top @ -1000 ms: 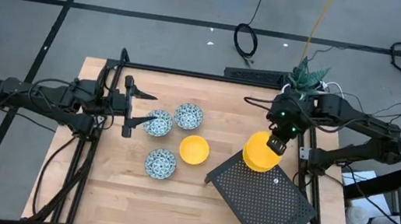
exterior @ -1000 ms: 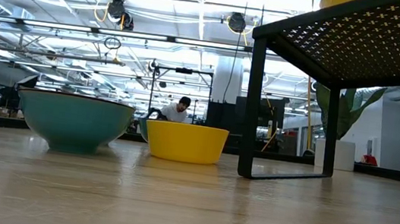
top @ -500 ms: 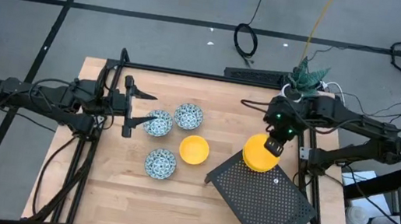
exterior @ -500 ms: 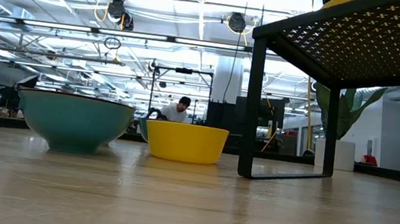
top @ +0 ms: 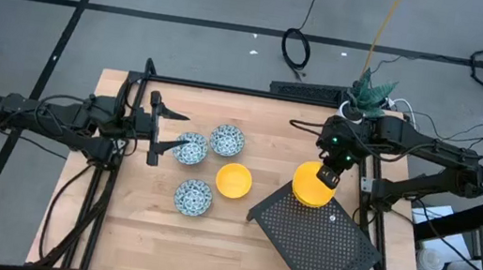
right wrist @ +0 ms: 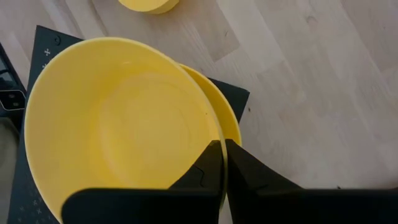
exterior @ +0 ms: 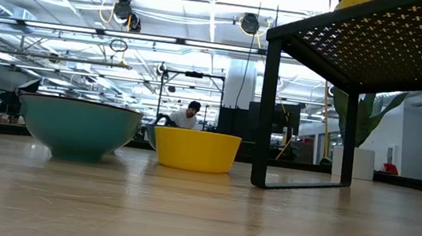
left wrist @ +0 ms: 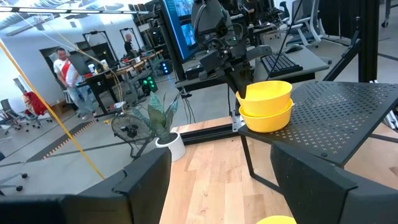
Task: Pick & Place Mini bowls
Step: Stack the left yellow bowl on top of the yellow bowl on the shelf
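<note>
While pinching bowl (right wrist: 118, 124), right fingers (right wrist: 211, 165) angled.

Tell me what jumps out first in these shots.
The right gripper pinches the rim of a yellow bowl nested in a second yellow bowl on the corner of the black rack. A third yellow bowl sits mid-table among three patterned bowls, near the open left gripper.

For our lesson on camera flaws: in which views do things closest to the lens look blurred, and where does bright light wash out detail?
Low view: the wooden table nearest the lens is soft, and ceiling lights glare white. Left wrist view: the dark fingers are blurred, while the stacked yellow bowls on the black rack look sharp. Right wrist view: the fingers gripping the top bowl's rim are soft. High view: evenly lit.
</note>
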